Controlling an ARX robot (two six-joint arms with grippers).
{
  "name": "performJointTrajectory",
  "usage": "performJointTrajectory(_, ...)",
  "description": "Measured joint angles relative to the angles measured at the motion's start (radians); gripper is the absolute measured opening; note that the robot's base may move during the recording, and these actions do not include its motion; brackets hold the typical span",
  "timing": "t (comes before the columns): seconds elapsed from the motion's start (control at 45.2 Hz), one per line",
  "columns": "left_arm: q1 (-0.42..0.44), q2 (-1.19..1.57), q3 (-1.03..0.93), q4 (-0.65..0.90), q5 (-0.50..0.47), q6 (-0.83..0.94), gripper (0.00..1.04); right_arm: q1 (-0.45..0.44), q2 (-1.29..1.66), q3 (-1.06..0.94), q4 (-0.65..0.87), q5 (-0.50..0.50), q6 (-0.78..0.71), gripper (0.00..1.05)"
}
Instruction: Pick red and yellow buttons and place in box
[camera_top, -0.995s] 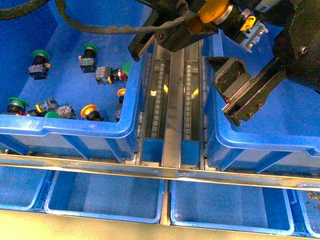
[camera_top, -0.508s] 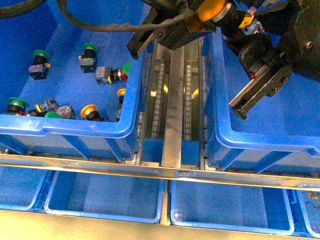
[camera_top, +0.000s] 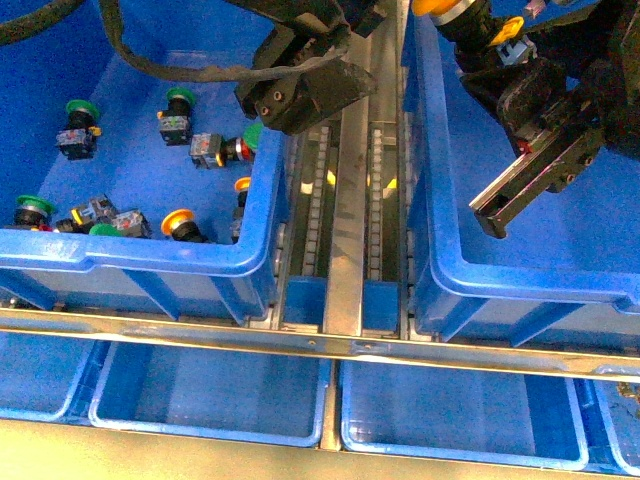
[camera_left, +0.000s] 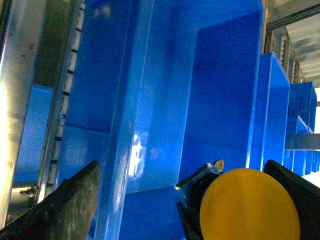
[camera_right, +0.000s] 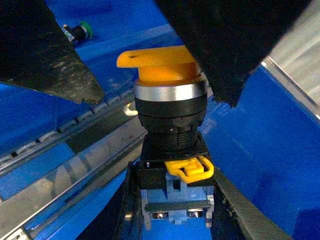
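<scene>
- Yellow button (camera_top: 462, 12): held above the box (camera_top: 520, 288), near its left wall; not yet set down.
- Right gripper (camera_right: 176, 202): fingers clamped on the button's block body.
- Left gripper (camera_left: 182, 180): fingers spread wide, one just beside the yellow cap, the other well clear of it.
- Box floor, where visible: bare, so no delivery appears complete.
- Remaining, by judgement: release this button. Another yellow-capped switch (camera_top: 176, 222) lies in the left bin (camera_top: 130, 262), and no red cap can be made out.
</scene>
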Motion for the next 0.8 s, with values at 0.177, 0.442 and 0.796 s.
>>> performJointTrajectory(0.177, 0.015, -0.002, -0.014, 0.038, 0.004, 0.003, 0.97, 0.000, -0.004, -0.008, -0.001, 0.000, 0.003, 0.27)
performJointTrajectory(0.442, 0.044, -0.025, -0.021, 0.092, -0.006, 0.007, 0.97, -0.009, -0.004, -0.017, -0.007, 0.011, 0.010, 0.27)
performJointTrajectory(0.796, 0.064, -0.121, -0.153, 0.105, 0.000, 0.041, 0.97, -0.025, -0.012, -0.029, -0.022, 0.007, 0.014, 0.27)
